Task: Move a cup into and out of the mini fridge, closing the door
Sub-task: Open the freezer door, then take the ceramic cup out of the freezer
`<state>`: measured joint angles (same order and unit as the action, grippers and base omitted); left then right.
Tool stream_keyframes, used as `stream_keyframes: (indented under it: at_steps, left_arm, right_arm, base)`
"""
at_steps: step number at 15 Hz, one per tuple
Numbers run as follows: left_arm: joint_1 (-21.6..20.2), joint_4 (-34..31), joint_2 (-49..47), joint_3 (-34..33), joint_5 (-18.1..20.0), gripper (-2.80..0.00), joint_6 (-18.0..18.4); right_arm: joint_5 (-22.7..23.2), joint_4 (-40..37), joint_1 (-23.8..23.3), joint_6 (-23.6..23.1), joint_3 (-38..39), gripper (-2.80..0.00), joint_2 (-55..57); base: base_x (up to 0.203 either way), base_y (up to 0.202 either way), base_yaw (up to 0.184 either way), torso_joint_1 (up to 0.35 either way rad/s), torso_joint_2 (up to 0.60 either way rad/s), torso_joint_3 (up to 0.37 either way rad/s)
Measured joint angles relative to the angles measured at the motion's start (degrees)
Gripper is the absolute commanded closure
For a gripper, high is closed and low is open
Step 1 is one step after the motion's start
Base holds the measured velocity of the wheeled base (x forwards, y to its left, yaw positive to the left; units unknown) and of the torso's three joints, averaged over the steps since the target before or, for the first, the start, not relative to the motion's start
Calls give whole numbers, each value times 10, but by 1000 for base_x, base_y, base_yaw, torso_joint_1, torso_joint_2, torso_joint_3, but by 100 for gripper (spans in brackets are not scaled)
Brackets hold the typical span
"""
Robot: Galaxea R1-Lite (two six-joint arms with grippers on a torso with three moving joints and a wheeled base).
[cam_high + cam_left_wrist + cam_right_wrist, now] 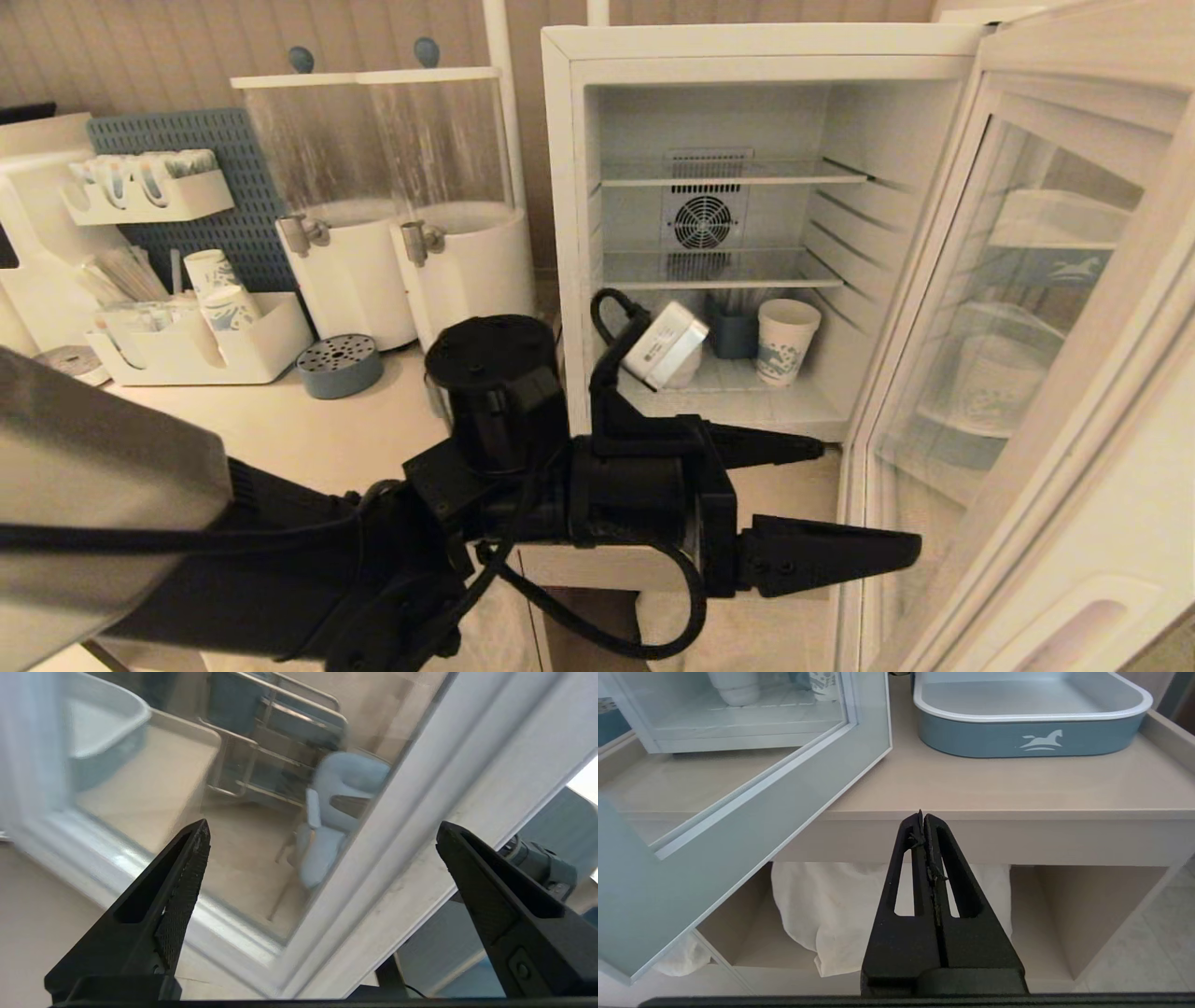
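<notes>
Two claws: left claw (854, 499) spread at door (1027, 355); I'd push frame, not glass; right claw (923, 817) pressed together.

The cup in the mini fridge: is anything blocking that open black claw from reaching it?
Nothing visible does. The door is swung wide and the mini fridge is open in front. The cup sits on the bottom level, with a printed paper cup beside it, not in front. The open left gripper points toward the door.
</notes>
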<state>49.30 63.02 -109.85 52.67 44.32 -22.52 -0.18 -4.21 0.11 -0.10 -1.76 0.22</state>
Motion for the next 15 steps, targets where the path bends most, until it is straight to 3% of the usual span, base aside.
stream_keyframes:
  at_steps: [6, 8, 9, 12, 15]
  left_arm:
    - [113, -11, 70, -53, 3, -280, -1]
    - [121, -15, 89, -60, 1, -280, -1]
    - [104, -18, 86, -58, 0, -280, -1]
    - [3, -48, 50, -13, -1, -280, 0]
    - [-94, -184, 25, 100, -14, -280, 2]
  right_arm:
    - [0, 0, 0, 0, 0, 0, 0]
    - [0, 0, 0, 0, 0, 0, 0]
    - [0, 0, 0, 0, 0, 0, 0]
    - [0, 0, 0, 0, 0, 0, 0]
    - [0, 0, 0, 0, 0, 0, 0]
  base:
    - [0, 0, 0, 0, 0, 0]
    - [0, 0, 0, 0, 0, 0]
    - [0, 0, 0, 0, 0, 0]
    - [0, 0, 0, 0, 0, 0]
    - [0, 0, 0, 0, 0, 0]
